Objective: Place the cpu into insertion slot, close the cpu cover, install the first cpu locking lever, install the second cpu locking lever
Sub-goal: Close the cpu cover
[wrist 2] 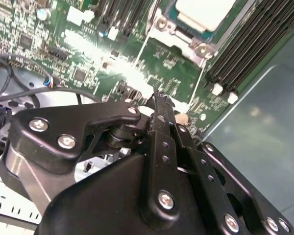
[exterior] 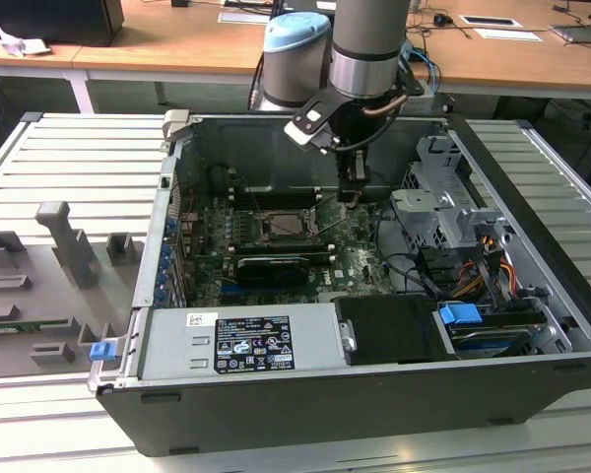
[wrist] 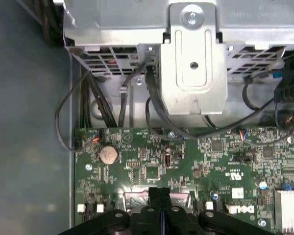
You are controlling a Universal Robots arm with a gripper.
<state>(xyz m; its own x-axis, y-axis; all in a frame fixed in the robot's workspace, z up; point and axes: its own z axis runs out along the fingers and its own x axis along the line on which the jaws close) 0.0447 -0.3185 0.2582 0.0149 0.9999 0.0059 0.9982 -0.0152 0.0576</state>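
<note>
The cpu shows a pale silvery top and lies in the insertion slot on the green motherboard. The silvery cpu cover frames it and looks flat. A thin wire locking lever runs from the socket corner to beside my fingertips. My gripper hangs inside the case just to the exterior view's right of the socket. Its black fingers are pressed together above the board. I see the same shut fingers in the first wrist view, with nothing visible between them.
Long black memory slots flank the socket. A metal drive cage with cables stands to the exterior view's right. The power supply fills the case front. Grey fixture blocks sit on the table outside.
</note>
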